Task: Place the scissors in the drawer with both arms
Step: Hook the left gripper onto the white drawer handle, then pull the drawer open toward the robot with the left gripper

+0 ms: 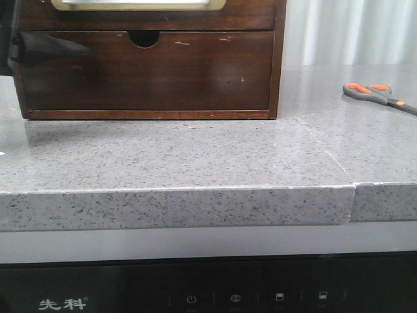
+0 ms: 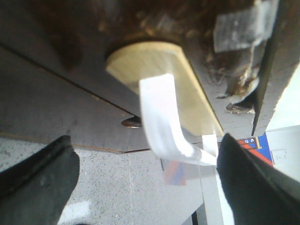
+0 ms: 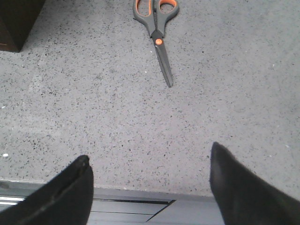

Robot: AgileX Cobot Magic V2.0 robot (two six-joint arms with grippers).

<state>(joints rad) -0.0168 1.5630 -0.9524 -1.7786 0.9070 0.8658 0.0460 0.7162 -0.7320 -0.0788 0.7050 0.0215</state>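
- My left tool point(image 2: 145, 173) is spread wide, its two dark fingers well apart, and it holds nothing.
- It sits close to the front of the drawer point(image 1: 195, 14); the pale, tan-rimmed panel point(image 2: 159, 75) fills the space ahead of it, and a white strap point(image 2: 161, 119) hangs off that panel between the fingers without touching either, as far as I can tell.
- In the front view this tool shows only as a dark shape point(image 1: 45, 49) at the left edge of the cabinet, level with the plain notched front point(image 1: 146, 72) below.
- My right tool point(image 3: 147, 187) is also wide and empty, hovering at the near edge of the counter point(image 1: 195, 156).
- The scissors point(image 3: 157, 33) lie flat on the counter, well ahead of my right tool and clear of the cabinet, on its right side.
- Their long axis runs roughly toward me: orange-lined handles point(image 3: 157, 8) farther off, blade tip nearer, slightly angled.
- The right arm is plainly the nearer one to them; the left is nearer the drawer.
- The drawer looks shut, so I cannot see what is inside; the notched one below is shut too.
- I judge the pull on the strap comes first.
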